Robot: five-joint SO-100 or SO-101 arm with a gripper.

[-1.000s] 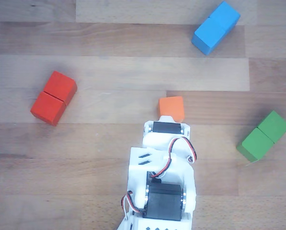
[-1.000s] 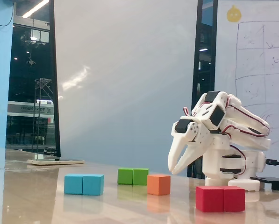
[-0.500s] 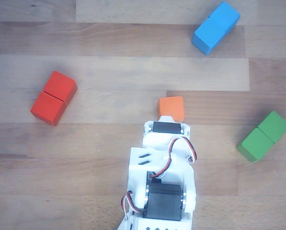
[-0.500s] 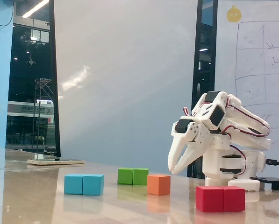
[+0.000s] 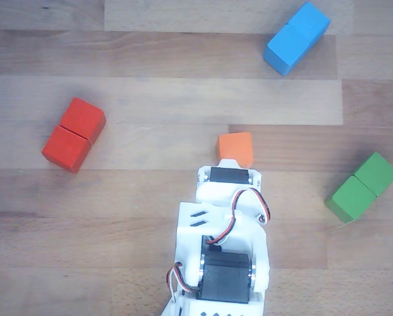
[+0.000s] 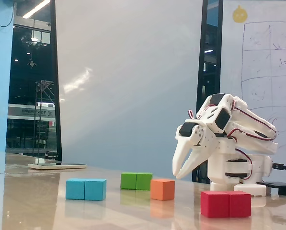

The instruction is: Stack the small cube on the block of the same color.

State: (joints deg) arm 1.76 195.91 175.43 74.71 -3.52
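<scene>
The small orange cube [image 5: 235,148] sits on the wooden table, also in the fixed view [image 6: 162,189]. The red double-length block [image 5: 73,133] lies far to its left in the other view and is at the front right in the fixed view [image 6: 226,203]. My gripper [image 6: 178,176] points down, closed and empty, and hovers above the table just right of the cube in the fixed view. In the other view my white wrist [image 5: 229,176] hides the fingers right in front of the cube.
A blue double block [image 5: 296,37] lies at the top right and a green double block [image 5: 363,187] at the right; both show in the fixed view, blue [image 6: 85,189] and green [image 6: 136,180]. The arm's base [image 6: 238,167] stands behind the red block.
</scene>
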